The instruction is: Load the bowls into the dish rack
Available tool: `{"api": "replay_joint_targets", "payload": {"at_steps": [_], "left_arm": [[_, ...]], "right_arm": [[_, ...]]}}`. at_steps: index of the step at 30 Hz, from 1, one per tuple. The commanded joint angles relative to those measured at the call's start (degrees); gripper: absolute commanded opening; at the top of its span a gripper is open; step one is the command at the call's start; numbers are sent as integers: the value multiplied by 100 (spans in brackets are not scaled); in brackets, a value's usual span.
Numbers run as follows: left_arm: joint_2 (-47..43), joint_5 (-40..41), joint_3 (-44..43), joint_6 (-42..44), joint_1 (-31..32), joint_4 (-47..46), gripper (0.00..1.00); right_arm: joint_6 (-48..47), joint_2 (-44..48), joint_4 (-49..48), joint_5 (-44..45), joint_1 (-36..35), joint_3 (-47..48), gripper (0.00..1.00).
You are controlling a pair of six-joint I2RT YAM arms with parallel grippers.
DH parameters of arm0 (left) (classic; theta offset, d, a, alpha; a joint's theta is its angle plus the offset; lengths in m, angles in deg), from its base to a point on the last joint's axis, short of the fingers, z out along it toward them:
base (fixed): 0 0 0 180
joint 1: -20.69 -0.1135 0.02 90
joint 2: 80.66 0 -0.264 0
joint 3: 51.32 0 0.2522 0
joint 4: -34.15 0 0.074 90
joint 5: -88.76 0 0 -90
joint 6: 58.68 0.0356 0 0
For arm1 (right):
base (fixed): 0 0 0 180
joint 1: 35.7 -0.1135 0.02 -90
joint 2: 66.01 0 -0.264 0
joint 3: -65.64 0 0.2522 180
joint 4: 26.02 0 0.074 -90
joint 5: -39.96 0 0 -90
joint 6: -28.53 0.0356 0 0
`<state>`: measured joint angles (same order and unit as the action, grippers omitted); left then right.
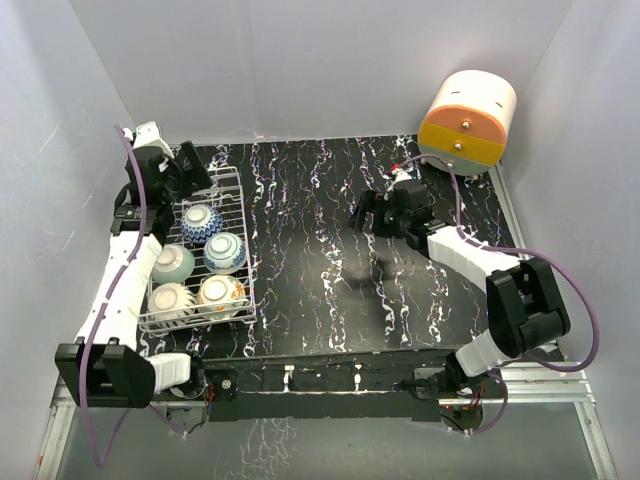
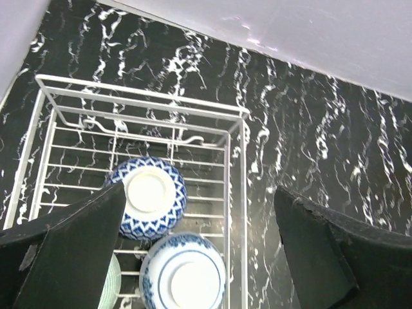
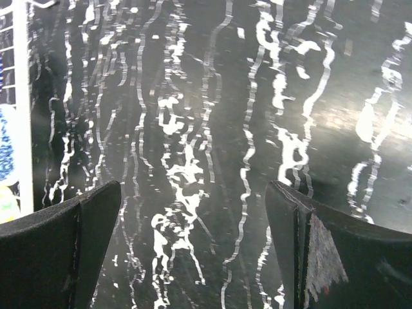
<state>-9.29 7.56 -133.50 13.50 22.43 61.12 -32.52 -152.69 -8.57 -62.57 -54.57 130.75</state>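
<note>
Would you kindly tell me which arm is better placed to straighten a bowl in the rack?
Left, probably: the left end effector hangs open over the dish rack by the bowls; the right end effector sits mid-table.

The table (image 1: 330, 250) is black, veined all over with white marble-like streaks. The dish rack (image 1: 215, 190) is white wire. In it, the first bowl (image 2: 149, 196) is white with a band of blue triangles. The second bowl (image 2: 182, 273) is white with blue scrollwork and rings. The third bowl (image 1: 172, 263) is pale mint green, the fourth bowl (image 1: 170, 300) is plain cream, and the fifth bowl (image 1: 221, 293) is white with yellow and reddish marks. The drawer unit (image 1: 467, 120) is cream with an orange front. The left arm (image 1: 125, 270) and right arm (image 1: 460, 250) are white with black joints and purple cables.
</note>
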Motion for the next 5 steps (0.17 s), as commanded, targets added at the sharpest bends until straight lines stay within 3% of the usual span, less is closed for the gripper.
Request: {"api": "replay_joint_targets", "payload": {"at_steps": [1, 5], "left_arm": [[-355, -799, -145, 236, 22, 974, 97], [-654, -1190, -131, 271, 20, 1125, 97]], "right_arm": [[-217, 105, 348, 761, -442, 497, 98], [-153, 129, 518, 915, -681, 560, 98]]}}
